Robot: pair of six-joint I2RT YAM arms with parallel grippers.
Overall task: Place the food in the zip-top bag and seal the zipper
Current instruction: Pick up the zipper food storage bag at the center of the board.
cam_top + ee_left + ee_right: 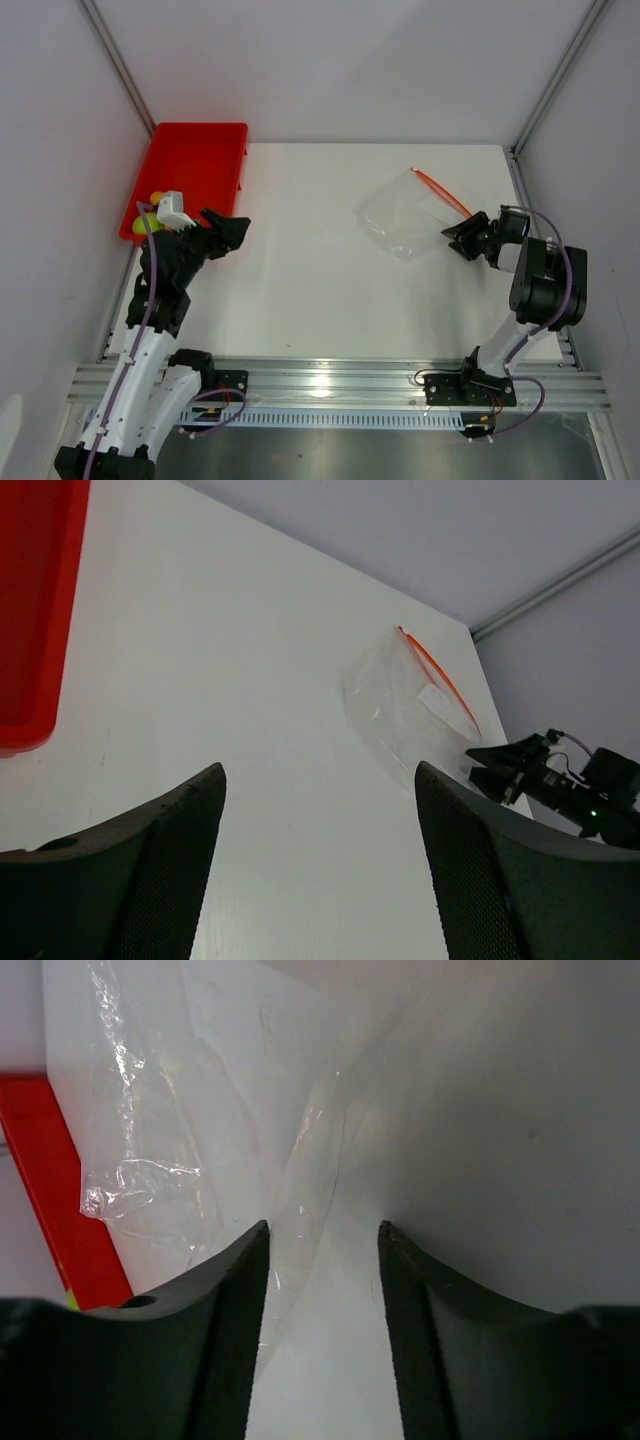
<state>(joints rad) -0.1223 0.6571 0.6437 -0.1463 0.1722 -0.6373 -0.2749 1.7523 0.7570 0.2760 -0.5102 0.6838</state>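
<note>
Lying flat, zip-top bag [405, 215] — zipper [441, 191] diagonal, far-right, left hand [238, 232] and right hand [452, 240] released

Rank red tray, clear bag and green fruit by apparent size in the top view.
1. red tray
2. clear bag, somewhat smaller
3. green fruit, by far smallest, though the left arm partly hides it

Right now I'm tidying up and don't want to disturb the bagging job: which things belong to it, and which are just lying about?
Job: zip-top bag, zipper, green fruit, yellow fruit (third not visible).
Lying about: red tray, holding the fruit.
</note>
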